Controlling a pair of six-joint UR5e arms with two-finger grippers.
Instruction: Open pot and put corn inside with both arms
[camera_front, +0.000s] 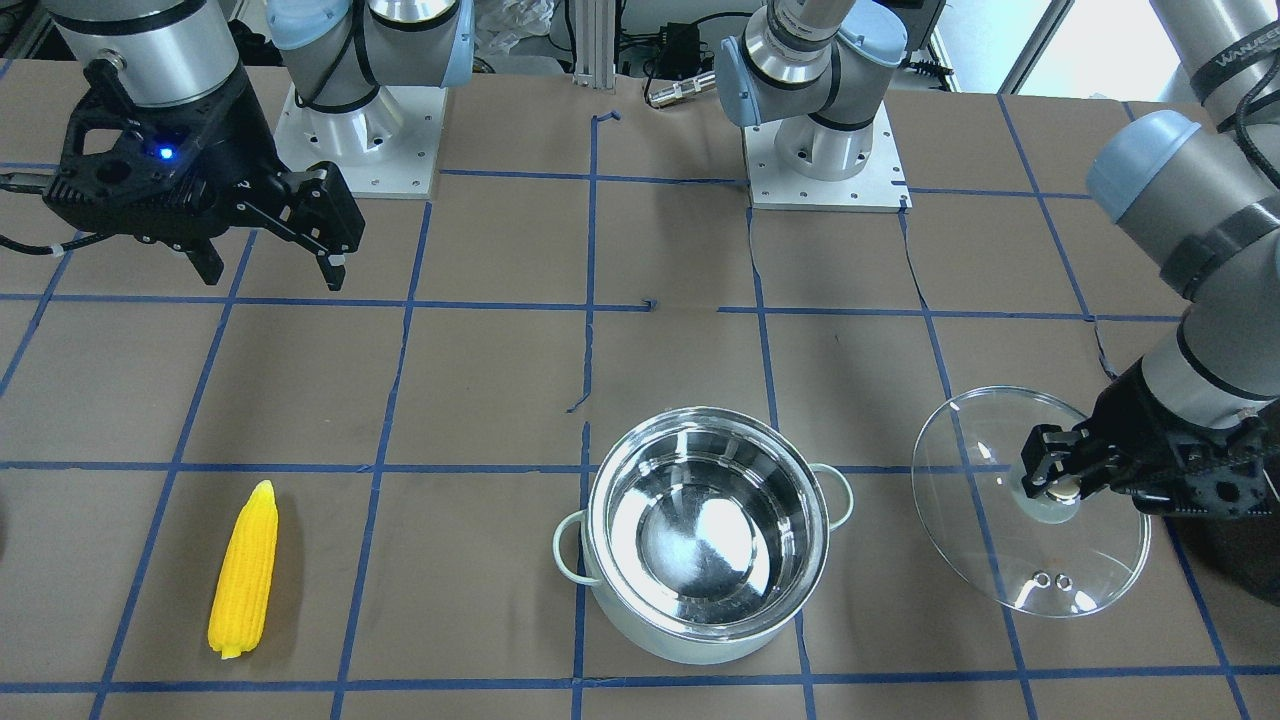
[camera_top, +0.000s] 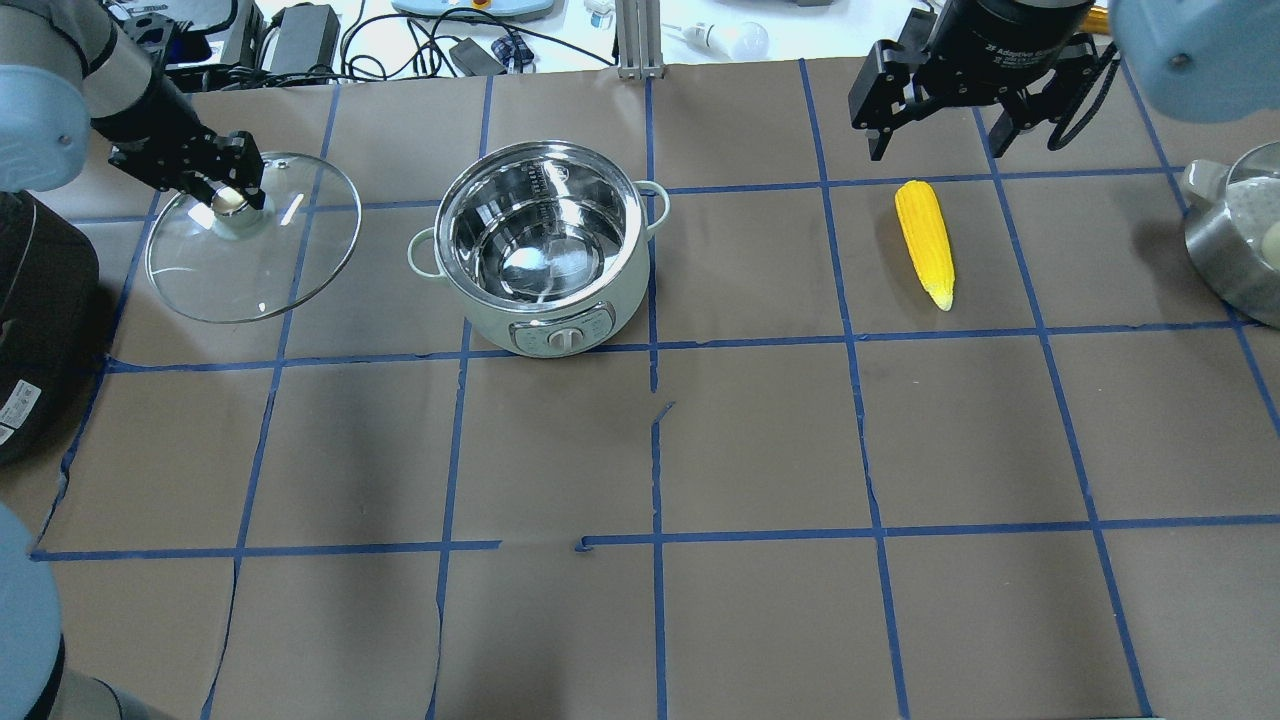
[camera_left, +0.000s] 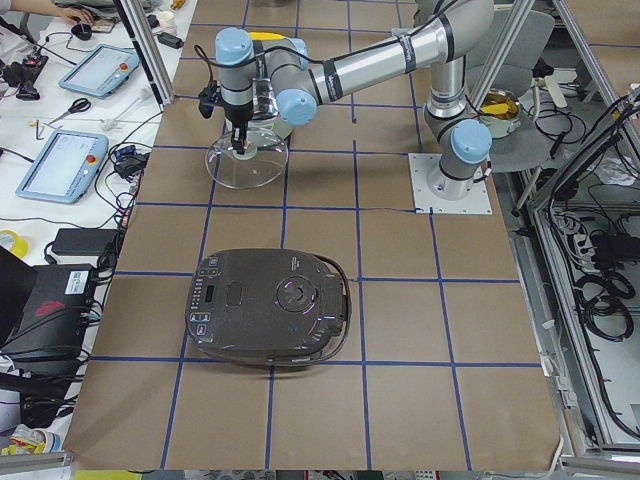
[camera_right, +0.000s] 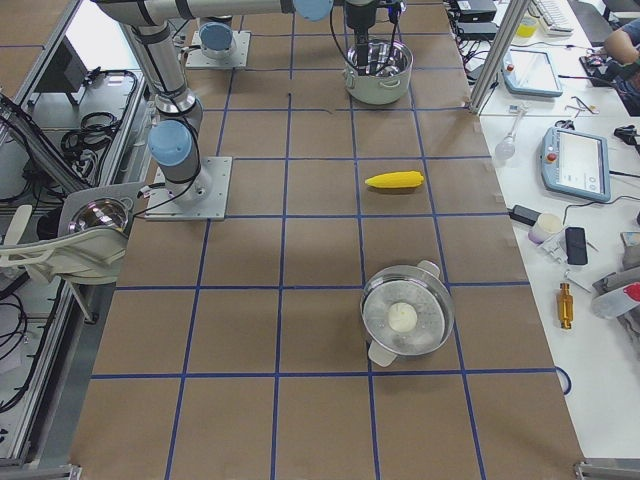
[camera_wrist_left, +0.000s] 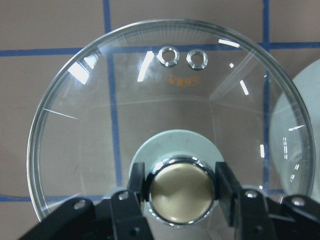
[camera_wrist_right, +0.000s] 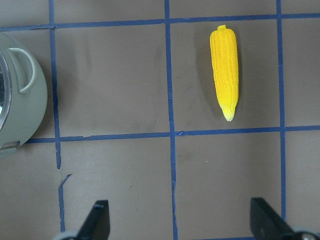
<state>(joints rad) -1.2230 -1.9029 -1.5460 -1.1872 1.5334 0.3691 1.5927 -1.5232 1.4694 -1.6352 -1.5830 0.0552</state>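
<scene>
- Lid (camera_wrist_left: 150, 100), pinched by its knob in your left gripper (camera_wrist_left: 181, 187), is held about level beside the open pot (camera_front: 700, 640).
- Corn (camera_front: 245, 568) lies flat, well apart from it.
- Your right gripper (camera_front: 275, 278) hovers near the corn, fingers spread.

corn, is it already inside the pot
No, the corn lies well apart from the pot, whose shiny steel inside holds nothing.

A robotics lab. Two robot arms (camera_left: 370, 65) are bolted by metal plates (camera_front: 880, 190) to a large table (camera_top: 760, 440) covered in brown paper and marked into squares with blue tape (camera_top: 657, 450). Side benches (camera_right: 610, 215) hold touch-screen control tablets (camera_left: 62, 165), power bricks (camera_top: 300, 25) and tangled cables (camera_left: 600, 270).
</scene>
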